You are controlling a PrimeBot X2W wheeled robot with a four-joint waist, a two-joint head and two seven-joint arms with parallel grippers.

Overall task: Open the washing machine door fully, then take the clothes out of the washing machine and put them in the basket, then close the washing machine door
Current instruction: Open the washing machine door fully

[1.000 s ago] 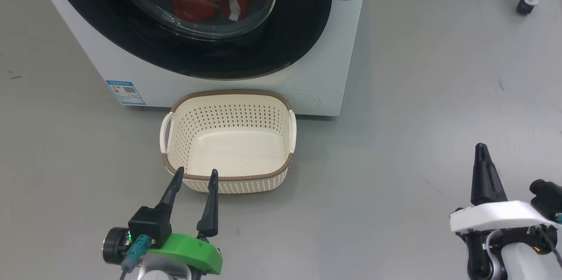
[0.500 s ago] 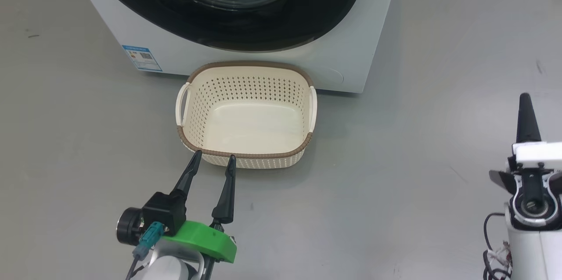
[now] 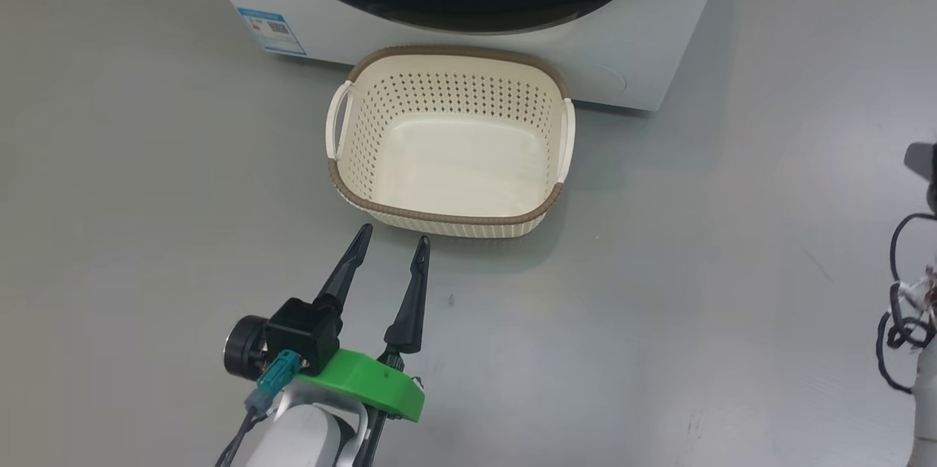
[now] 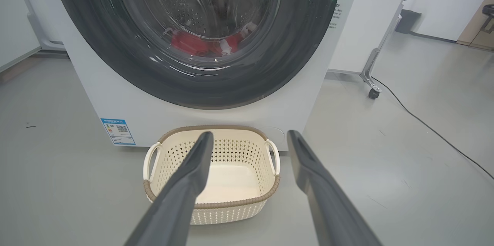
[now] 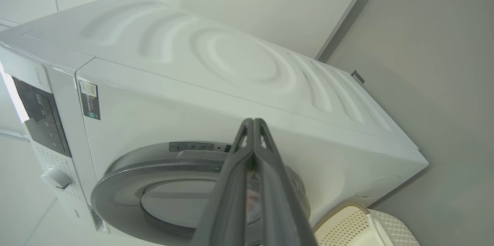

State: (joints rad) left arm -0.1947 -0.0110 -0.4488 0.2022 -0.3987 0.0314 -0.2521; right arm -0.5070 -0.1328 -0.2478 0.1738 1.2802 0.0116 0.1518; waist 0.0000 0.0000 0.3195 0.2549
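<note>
Grey floor [image 3: 732,247] under cream basket [image 3: 454,219]

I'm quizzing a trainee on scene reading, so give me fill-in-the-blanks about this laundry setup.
The basket holds ____. The door is ____, not open. The clothes are mostly ____. The left end effector is ____, not shut.
Missing: nothing; shut; red; open.

Pretty plain room tbh: smooth grey floor [image 3: 132,159] with a few scuffs, white walls [image 4: 447,3], a metal leg [image 4: 376,57] on a caster [image 4: 373,93], black cable [image 4: 428,126] trailing past it.
</note>
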